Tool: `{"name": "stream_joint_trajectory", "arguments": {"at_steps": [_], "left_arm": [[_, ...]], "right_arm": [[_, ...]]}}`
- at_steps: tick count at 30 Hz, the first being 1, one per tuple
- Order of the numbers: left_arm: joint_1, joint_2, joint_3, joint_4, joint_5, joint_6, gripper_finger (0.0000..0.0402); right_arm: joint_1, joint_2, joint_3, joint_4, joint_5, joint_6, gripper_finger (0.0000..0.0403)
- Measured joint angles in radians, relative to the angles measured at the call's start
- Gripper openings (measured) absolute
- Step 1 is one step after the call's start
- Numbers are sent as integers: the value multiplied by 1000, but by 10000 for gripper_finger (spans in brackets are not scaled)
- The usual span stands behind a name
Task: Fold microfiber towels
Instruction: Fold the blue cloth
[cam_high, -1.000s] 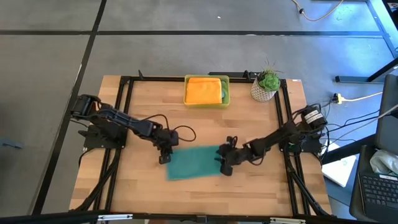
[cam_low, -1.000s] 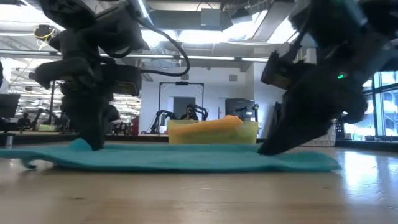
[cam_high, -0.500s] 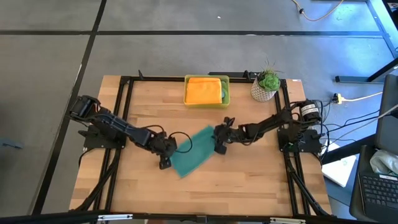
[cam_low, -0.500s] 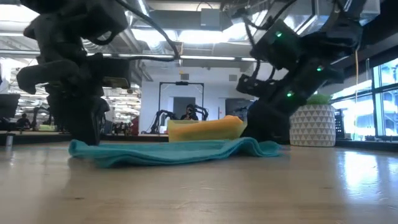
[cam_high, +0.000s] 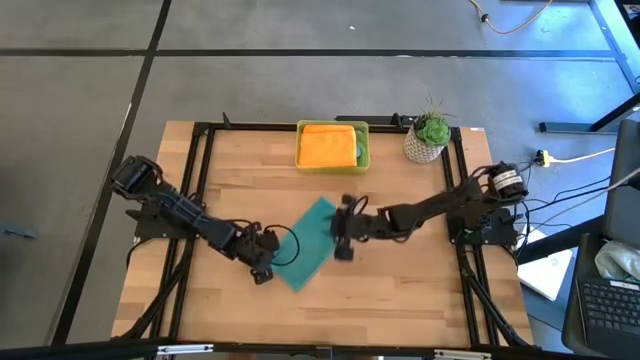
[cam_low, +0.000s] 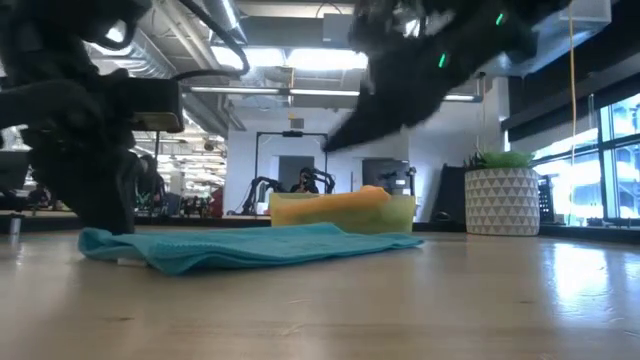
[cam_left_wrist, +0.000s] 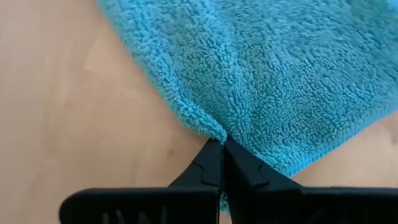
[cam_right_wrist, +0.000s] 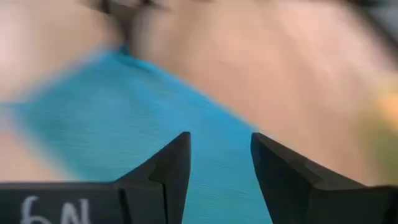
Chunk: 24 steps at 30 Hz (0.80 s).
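Left gripper (cam_left_wrist: 221, 146) closed, pinching edge of teal towel (cam_high: 312, 243) at table centre. Right gripper (cam_right_wrist: 219, 163) open, empty, above towel's far side. Towel looks light, limp, plush; grips well. Best taken at corners/edges w/ firm pinch.

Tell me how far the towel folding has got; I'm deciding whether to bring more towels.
Done: an orange towel lies in the yellow tray.
In hand: the left gripper is shut on the edge of a teal towel lying flat on the table; the right gripper hangs open above it.
Left: finishing that towel's fold and traying it.
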Motion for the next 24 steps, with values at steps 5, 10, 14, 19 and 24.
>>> {"name": "stream_joint_trajectory", "arguments": {"at_steps": [5,10,14,19,24], "left_arm": [[-29,4,-3,76,27,-20,0],[-71,3,-2,138,44,-54,0],[-94,3,-1,179,17,-77,1],[-109,1,0,213,-14,-105,1],[-126,1,0,227,-25,-130,1]], "right_arm": [[121,53,34,91,-195,30,170],[238,177,82,114,-95,-89,170],[298,316,174,109,-2,-253,174],[332,443,316,41,106,-373,202],[344,471,394,-83,132,-357,234]]}}
